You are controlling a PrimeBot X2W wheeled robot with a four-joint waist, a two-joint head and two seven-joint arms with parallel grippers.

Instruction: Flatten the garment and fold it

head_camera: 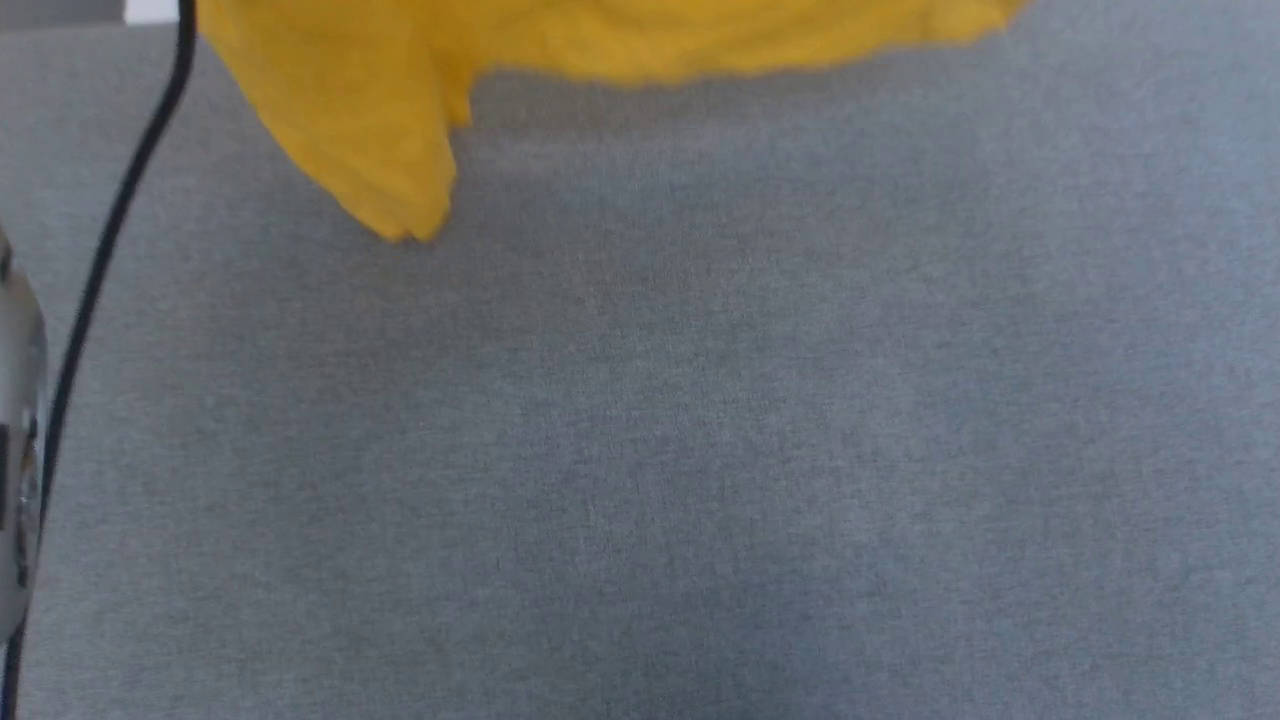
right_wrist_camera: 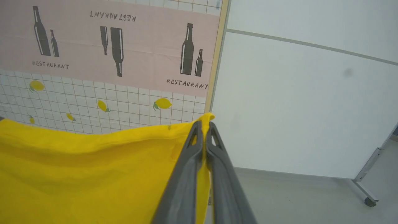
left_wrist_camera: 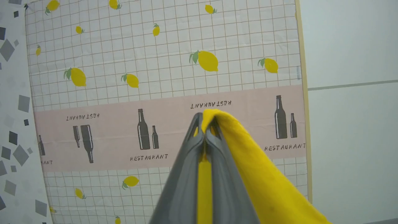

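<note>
Two pinches | my left gripper [left_wrist_camera: 204,126] clamped shirt [left_wrist_camera: 248,161] corner | my right gripper [right_wrist_camera: 203,127] clamped another edge | shirt hung between them over grey surface [head_camera: 700,450]

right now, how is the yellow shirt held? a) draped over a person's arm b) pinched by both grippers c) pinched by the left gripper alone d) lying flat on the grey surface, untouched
B: the left gripper and the right gripper are each closed on an edge of the shirt, which hangs between them, with a corner dangling over the grey surface.
</note>
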